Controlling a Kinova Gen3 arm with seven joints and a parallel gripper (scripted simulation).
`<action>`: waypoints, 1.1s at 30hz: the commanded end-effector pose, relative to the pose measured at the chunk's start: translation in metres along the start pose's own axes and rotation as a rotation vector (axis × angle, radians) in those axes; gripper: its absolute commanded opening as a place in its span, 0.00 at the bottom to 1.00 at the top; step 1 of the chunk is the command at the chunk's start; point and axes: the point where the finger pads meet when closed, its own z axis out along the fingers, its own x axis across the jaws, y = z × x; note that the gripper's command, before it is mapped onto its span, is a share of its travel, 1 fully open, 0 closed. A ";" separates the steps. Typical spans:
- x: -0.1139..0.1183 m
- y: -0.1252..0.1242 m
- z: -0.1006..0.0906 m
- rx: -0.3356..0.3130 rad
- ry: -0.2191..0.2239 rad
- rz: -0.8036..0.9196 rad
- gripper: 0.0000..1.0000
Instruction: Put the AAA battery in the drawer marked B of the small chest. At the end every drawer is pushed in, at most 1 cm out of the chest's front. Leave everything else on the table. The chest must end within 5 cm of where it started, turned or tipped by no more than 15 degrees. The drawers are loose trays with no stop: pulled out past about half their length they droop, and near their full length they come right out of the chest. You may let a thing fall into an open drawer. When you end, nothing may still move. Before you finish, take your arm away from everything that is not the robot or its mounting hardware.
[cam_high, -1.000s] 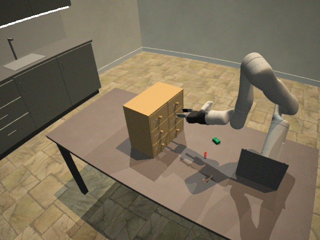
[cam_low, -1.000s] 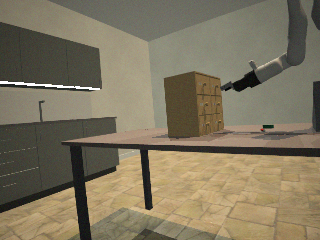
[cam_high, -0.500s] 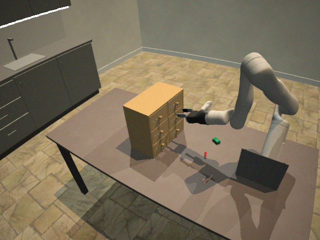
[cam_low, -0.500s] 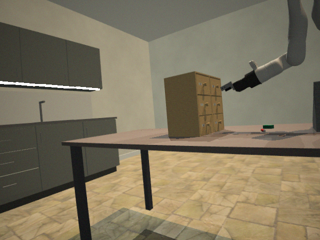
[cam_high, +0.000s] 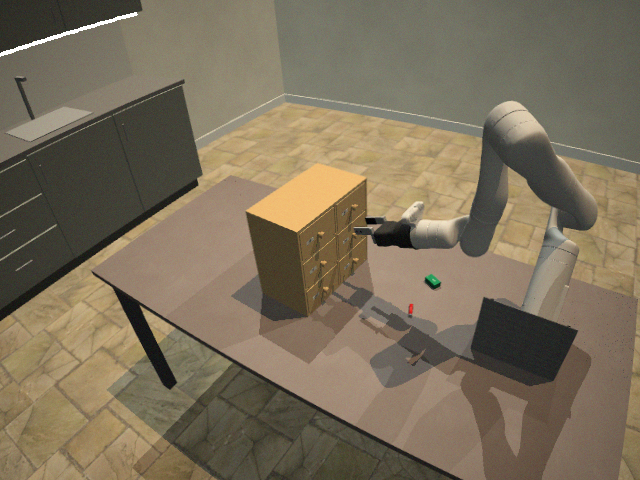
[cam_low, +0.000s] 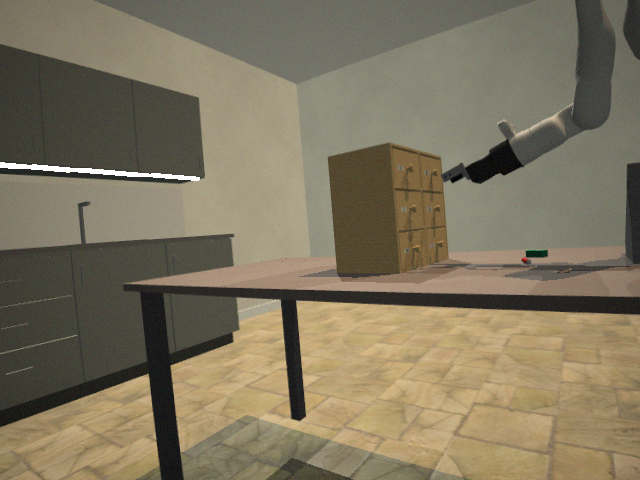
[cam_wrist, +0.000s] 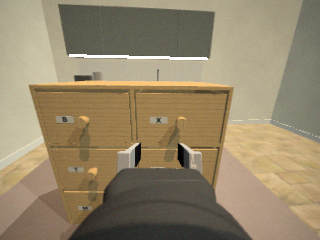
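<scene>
The small wooden chest (cam_high: 279, 258) (cam_low: 361, 217) (cam_wrist: 132, 115) stands upright on the table (cam_high: 206, 227). All its visible drawers look pushed in. The drawer marked B (cam_wrist: 107, 107) (cam_high: 317, 238) (cam_low: 403, 178) is the top left one in the wrist view, with a round knob (cam_wrist: 84, 121). My gripper (cam_high: 369, 225) (cam_low: 448, 177) (cam_wrist: 159, 151) is open and empty, in front of the chest's upper right column, below the knob of drawer X. The AAA battery appears to be the small red cylinder (cam_high: 410, 308) (cam_low: 525, 260) lying on the table in front of the chest.
A green block (cam_high: 432, 281) (cam_low: 536, 253) lies near the red cylinder. A dark upright panel (cam_high: 523, 341) (cam_low: 633, 211) stands by the arm's base. Drawer X (cam_wrist: 200, 107) is beside drawer B, and drawer Y (cam_wrist: 75, 182) is below B.
</scene>
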 end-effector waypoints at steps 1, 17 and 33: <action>0.000 -0.002 -0.002 -0.007 0.000 -0.004 1.00; -0.001 -0.005 -0.004 -0.043 -0.002 -0.002 1.00; -0.002 -0.009 -0.008 -0.097 -0.003 -0.001 1.00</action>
